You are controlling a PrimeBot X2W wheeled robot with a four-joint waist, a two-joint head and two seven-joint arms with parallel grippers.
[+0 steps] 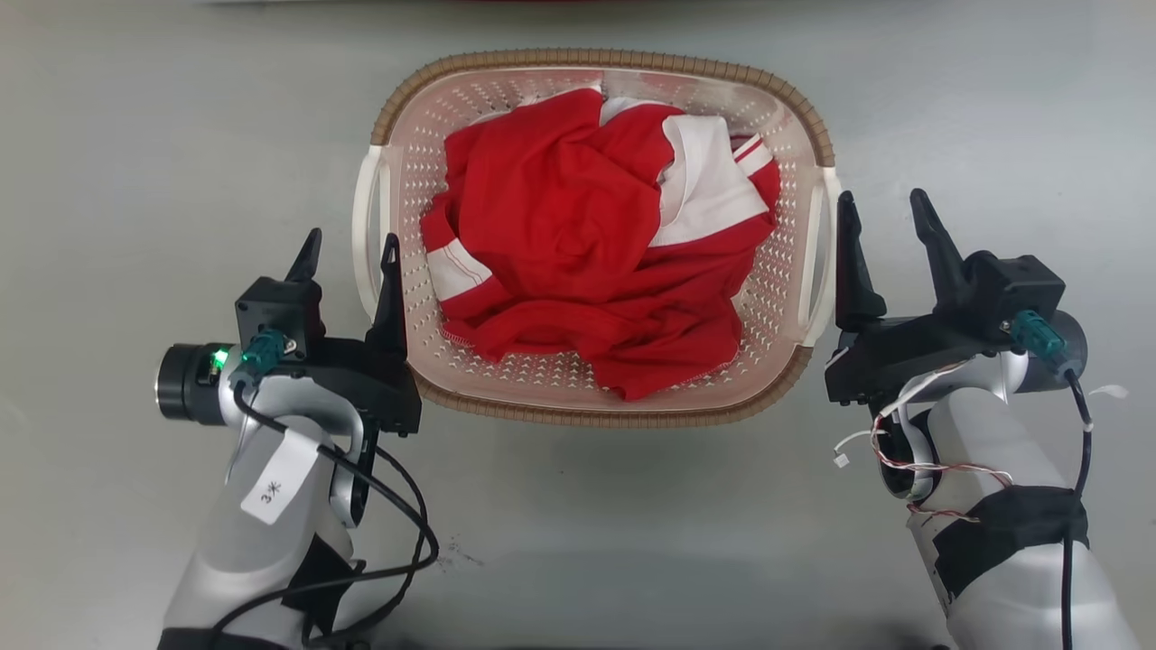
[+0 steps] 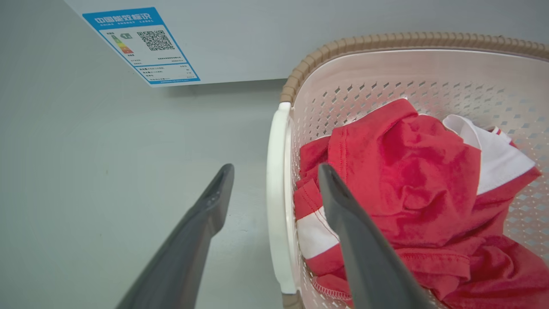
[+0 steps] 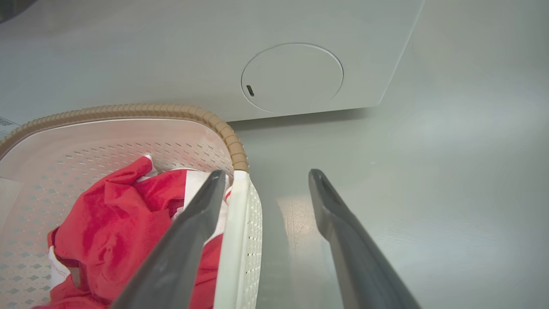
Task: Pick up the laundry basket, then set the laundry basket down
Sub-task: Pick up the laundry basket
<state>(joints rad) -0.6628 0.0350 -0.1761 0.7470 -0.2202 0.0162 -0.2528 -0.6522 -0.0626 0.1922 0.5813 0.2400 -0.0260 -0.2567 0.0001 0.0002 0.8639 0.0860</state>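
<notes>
While gaping wide, straddles white L handle [image 2: 276,206] w/ L gripper [image 2: 275,171]: outer finger over floor [image 2: 85,171], inner finger over the laundry, handle betw. the two, contact w/ either can't tell. Matches on R side: R gripper [image 3: 266,172] spread open too, R handle [image 3: 238,240] betw. its fingers, tight by the inner one, touching or not can't tell. Points fingers away from robot on both sides, alongside basket's ends. Sits upright on grey floor betw. both grippers: laundry basket [image 1: 406,162], cream, perforated, brown woven-look rim. Holds crumpled red garment [image 1: 560,235] w/ white panels, heaped approx. mid-basket. Stands near pale appliance front [image 3: 171,51] beyond far rim, w/ blue energy label [image 2: 141,45] in L wrist view & round cover [image 3: 292,78] in R wrist view.
</notes>
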